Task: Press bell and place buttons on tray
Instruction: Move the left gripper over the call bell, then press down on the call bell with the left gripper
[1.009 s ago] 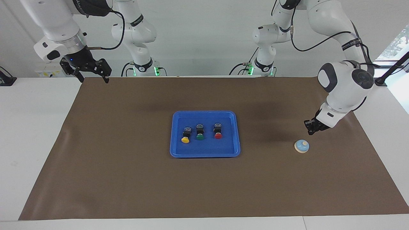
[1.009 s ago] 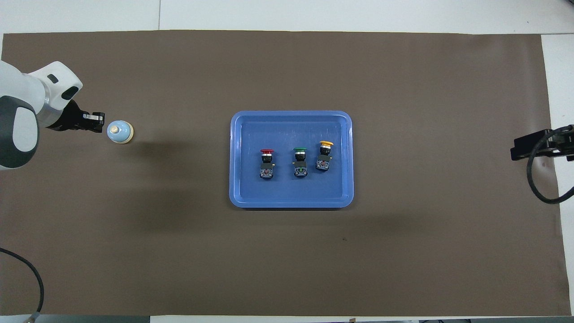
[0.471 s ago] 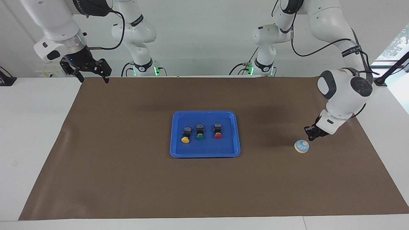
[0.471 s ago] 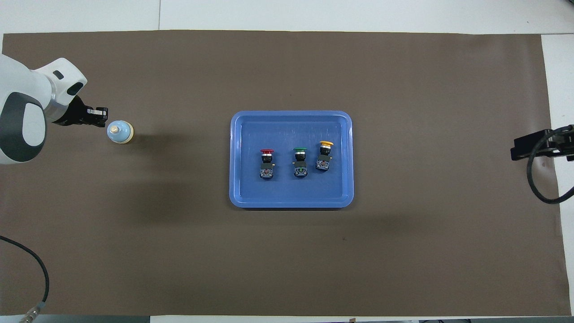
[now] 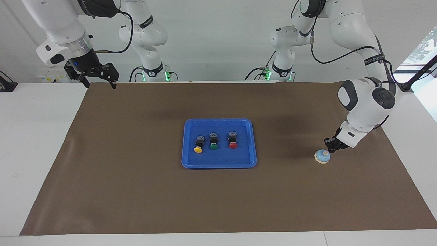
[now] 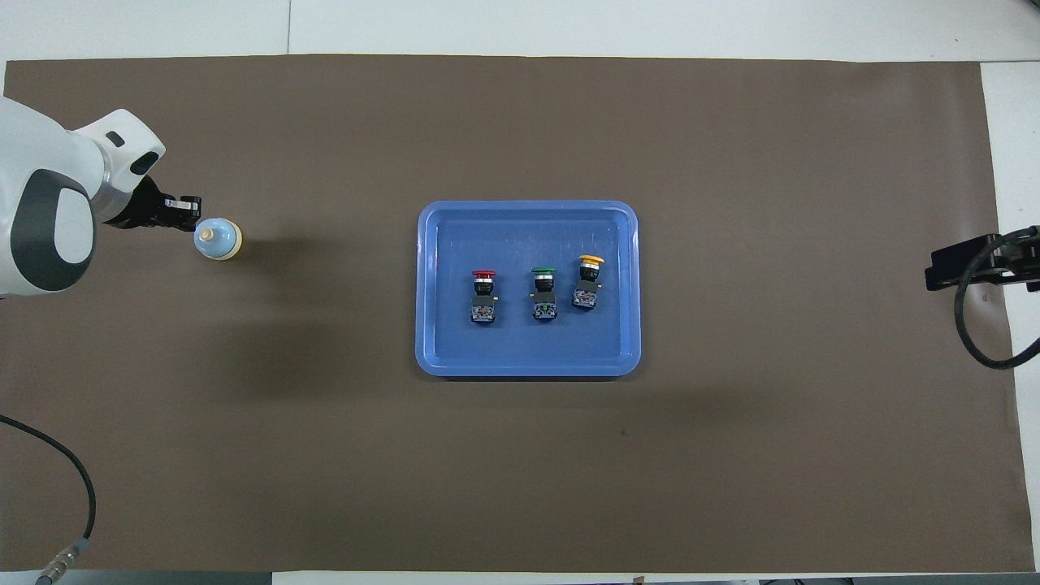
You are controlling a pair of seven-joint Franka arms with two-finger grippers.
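The light-blue bell point(image 5: 322, 156) stands on the brown mat toward the left arm's end of the table; it also shows in the overhead view point(image 6: 217, 239). My left gripper point(image 5: 329, 147) hangs just over its cream knob, and I cannot tell if they touch; the overhead view shows the gripper point(image 6: 188, 214) at the bell's edge. The blue tray point(image 5: 218, 166) lies mid-table and holds the yellow button point(image 5: 198, 145), the green button point(image 5: 213, 142) and the red button point(image 5: 233, 140), side by side. My right gripper point(image 5: 99, 81) waits, open and empty, over the middle of the mat's edge at its own end.
The brown mat point(image 5: 136, 191) covers most of the white table. In the overhead view the tray's rim point(image 6: 528, 370) sits mid-mat. A black cable point(image 6: 979, 325) loops at the right arm's end, and another cable point(image 6: 73, 487) lies at the left arm's end.
My left gripper has come down and in toward the bell, from beside it to just over its knob. The right arm, the tray and the buttons have not moved.
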